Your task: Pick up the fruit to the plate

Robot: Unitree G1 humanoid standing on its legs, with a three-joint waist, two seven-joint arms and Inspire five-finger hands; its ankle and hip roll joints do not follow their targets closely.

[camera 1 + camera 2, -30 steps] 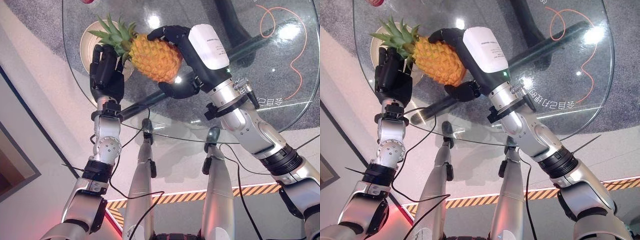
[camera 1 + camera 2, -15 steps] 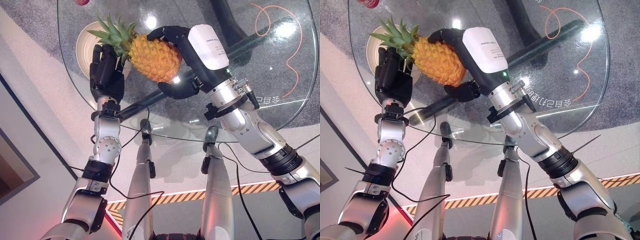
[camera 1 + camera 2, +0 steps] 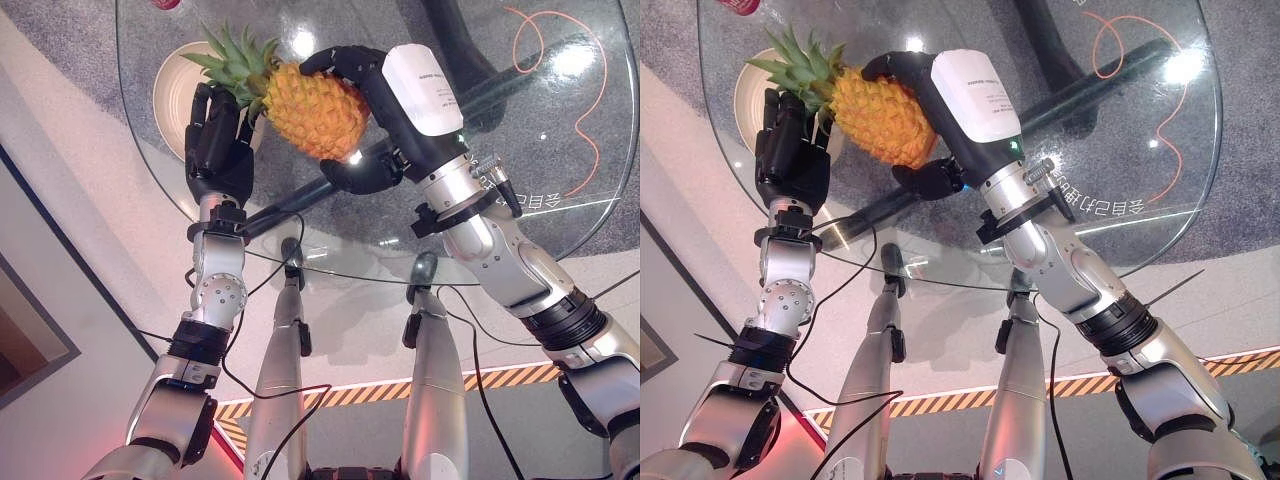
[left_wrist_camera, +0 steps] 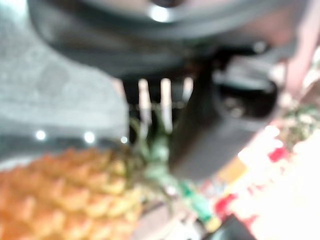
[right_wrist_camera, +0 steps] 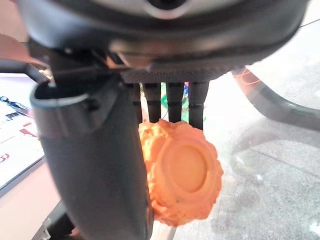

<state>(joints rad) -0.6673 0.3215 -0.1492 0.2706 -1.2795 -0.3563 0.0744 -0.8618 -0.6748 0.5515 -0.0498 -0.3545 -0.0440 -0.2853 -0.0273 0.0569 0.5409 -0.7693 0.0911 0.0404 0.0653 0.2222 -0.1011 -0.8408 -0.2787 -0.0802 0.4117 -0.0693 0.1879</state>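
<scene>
My right hand (image 3: 405, 95) is shut on an orange pineapple (image 3: 312, 110), holding it on its side above the round glass table (image 3: 520, 140). Thumb and fingers (image 5: 170, 102) wrap round the fruit's base (image 5: 181, 179). The green crown (image 3: 232, 62) points toward a cream plate (image 3: 168, 88) at the table's far left. My left hand (image 3: 216, 140) stands with its fingers curled beside the crown, its back away from me, partly over the plate. In the left wrist view, the leaves (image 4: 155, 150) lie just past its fingers.
A red object (image 3: 740, 5) sits at the far left rim of the table, beyond the plate. The table's black base (image 3: 470, 45) and an orange cord (image 3: 590, 100) on the grey floor show through the glass.
My right hand has carried the pineapple a little farther away and slightly to the right. The left hand has moved the same way, staying beside the crown.
</scene>
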